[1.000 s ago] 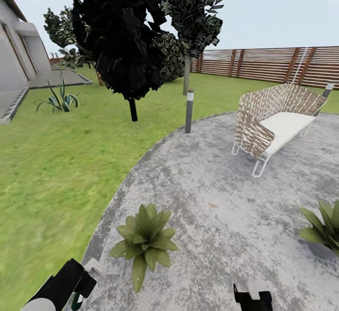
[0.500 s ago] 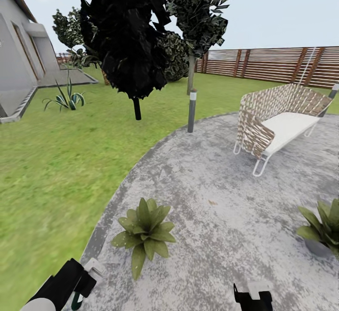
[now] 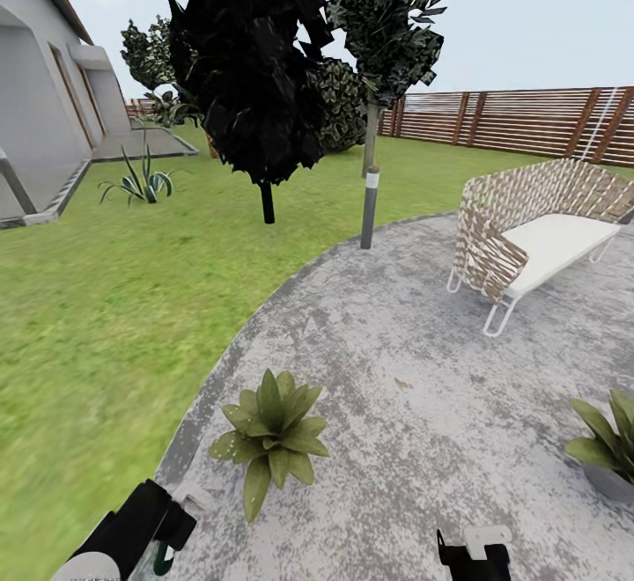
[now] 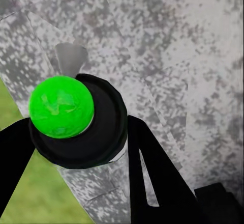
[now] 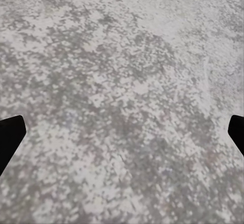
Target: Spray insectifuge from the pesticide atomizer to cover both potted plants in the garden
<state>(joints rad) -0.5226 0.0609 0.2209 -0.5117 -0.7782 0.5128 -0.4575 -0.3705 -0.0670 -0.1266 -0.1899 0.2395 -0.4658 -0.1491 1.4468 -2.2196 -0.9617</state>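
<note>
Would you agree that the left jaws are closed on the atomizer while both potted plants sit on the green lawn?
Not quite: both potted plants sit on the round grey paving, not the lawn, as the head view shows. The rest holds: the left wrist view shows the left gripper closed on the atomizer.

**Garden backdrop under a pale sky**

A round mottled grey paving [image 3: 423, 405] spreads across the ground, ringed by green lawn [image 3: 106, 317]; a wicker seat [image 3: 537, 233] with a white cushion stands on the paving's far side; a short bollard post [image 3: 370, 208] rises at its edge; dark trees [image 3: 255, 62] stand on the grass behind it; a brown slat fence [image 3: 528, 121] closes the back; a grey house wall [image 3: 35, 123] borders the lawn, with a spiky agave [image 3: 141, 183] near it.
</note>
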